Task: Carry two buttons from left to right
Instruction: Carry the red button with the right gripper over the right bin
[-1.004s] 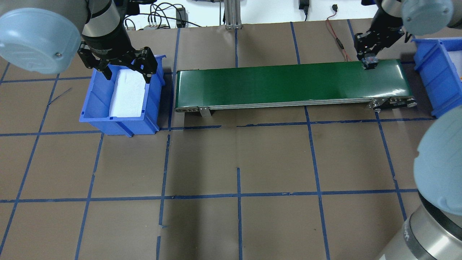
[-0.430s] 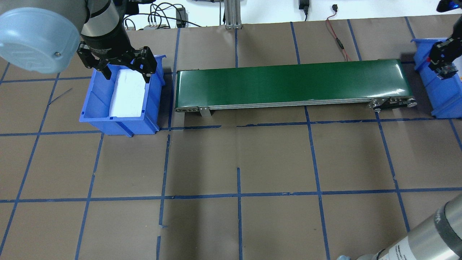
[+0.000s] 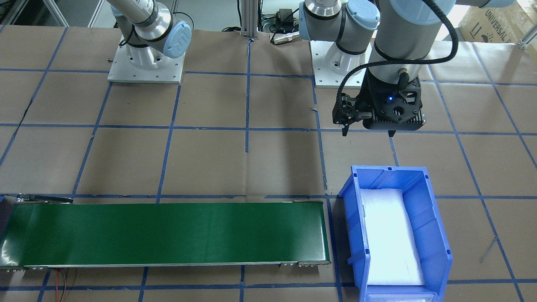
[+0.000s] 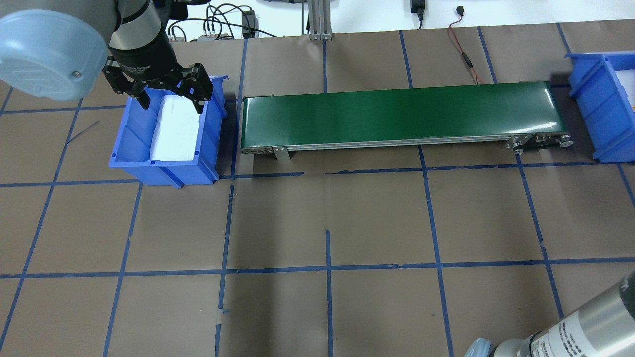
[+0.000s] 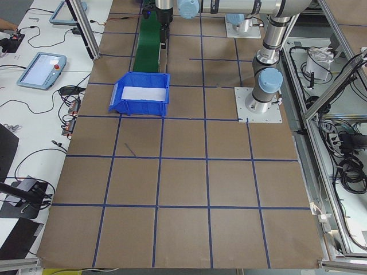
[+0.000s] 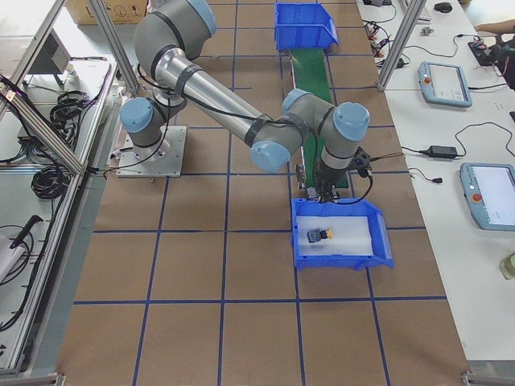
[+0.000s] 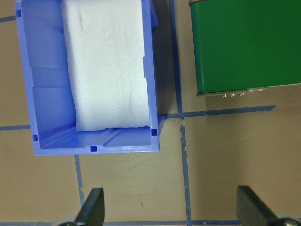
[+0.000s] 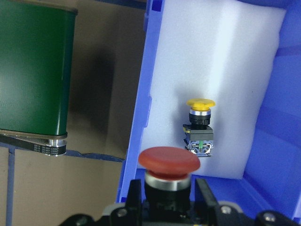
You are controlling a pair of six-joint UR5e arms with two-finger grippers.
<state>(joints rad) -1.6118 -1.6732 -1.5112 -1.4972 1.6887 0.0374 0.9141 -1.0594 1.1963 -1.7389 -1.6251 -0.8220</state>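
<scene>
My right gripper [image 8: 167,200] is shut on the red-capped button [image 8: 169,160] and holds it over the near wall of the right blue bin [image 8: 141,117]. The yellow-capped button [image 8: 201,125] lies on the white foam inside that bin; it also shows in the exterior right view [image 6: 322,235]. My left gripper [image 4: 156,96] is open and empty above the far end of the left blue bin [image 4: 134,144], which holds only white foam. In the left wrist view its fingertips [image 7: 91,207] stand wide apart over the bare table.
A green conveyor belt [image 4: 397,114] runs between the two bins, with nothing on it. The right bin [image 4: 603,114] is cut by the overhead view's right edge. Red wires [image 4: 464,54] lie behind the belt. Blue tape lines grid the brown table.
My right gripper carried the red button from the belt's right end over to the right bin and left the overhead view. The left gripper shifted slightly and stayed open.
</scene>
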